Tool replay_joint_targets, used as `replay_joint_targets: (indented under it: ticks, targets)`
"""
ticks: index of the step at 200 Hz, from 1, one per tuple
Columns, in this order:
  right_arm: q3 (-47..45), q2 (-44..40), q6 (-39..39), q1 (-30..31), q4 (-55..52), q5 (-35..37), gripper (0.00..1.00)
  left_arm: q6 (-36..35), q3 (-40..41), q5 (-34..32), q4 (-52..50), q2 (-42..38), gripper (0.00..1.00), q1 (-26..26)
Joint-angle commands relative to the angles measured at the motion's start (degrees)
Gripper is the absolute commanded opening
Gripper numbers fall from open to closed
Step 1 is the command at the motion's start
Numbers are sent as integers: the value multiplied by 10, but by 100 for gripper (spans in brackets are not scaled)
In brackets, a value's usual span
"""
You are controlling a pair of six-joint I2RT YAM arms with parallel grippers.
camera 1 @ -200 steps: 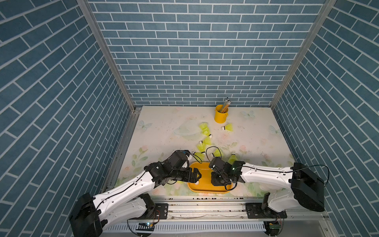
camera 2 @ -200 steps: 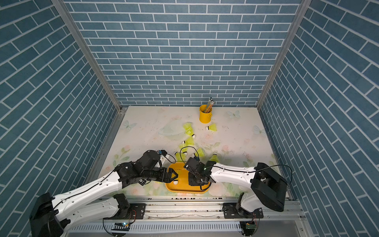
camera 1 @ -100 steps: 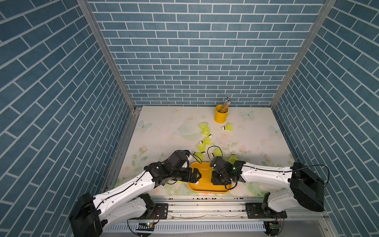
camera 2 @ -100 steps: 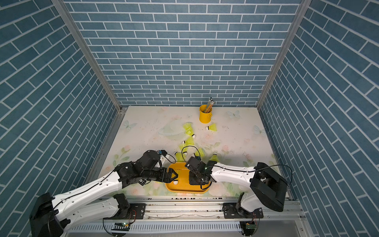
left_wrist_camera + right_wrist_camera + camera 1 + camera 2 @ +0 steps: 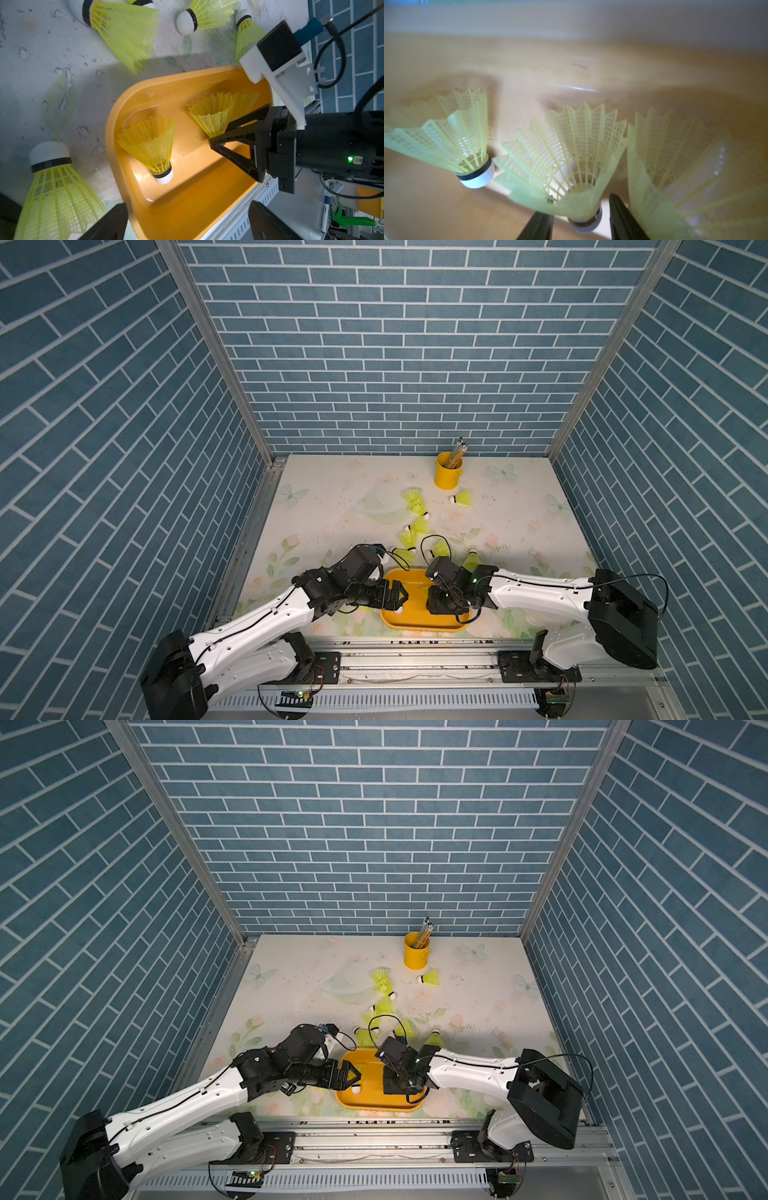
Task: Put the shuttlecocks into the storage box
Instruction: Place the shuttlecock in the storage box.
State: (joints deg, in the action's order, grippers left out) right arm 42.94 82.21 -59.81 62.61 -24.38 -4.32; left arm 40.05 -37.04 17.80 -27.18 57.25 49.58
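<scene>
Right fingers [image 5: 620, 220] stood part-open round a shuttlecock [image 5: 571, 158] cork-down in the box [image 5: 571, 62], left fingers [image 5: 112, 224] wide and empty at its rim, others [image 5: 415, 499] lay on the surface [image 5: 332, 497]; pulling out could snag its skirt, toppling neighbours [image 5: 452, 133]

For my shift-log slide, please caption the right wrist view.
Right gripper, jaws open, straddles the cork of the middle shuttlecock; two more shuttlecocks flank it inside the storage box.

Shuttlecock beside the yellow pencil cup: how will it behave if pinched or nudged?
That shuttlecock is probably light: its skirt is open mesh. The skirt likely flexes under a pinch; the white tip looks firmer. Lying on its side, the cone would probably roll in an arc.
</scene>
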Motion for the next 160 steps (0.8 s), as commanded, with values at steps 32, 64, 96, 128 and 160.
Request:
replay_joint_targets:
  ticks: [32, 64, 96, 128, 160]
  targets:
    - [5, -28, -8, -1, -25, 3, 50, -4, -18, -15, -5, 2, 97, 3]
    - [15, -39, -6, -2, -40, 3, 52, -5, -38, -39, -20, 1, 96, 4]
    - [32, -57, -1, -1, -67, 3, 53, -1, -65, -67, -32, 7, 96, 3]
    - [54, -76, -1, -1, -95, 6, 54, 22, -87, -86, -27, 25, 94, 0]
    - [84, -93, 2, -1, -124, 18, 55, 21, -119, -104, -29, 50, 92, -15]
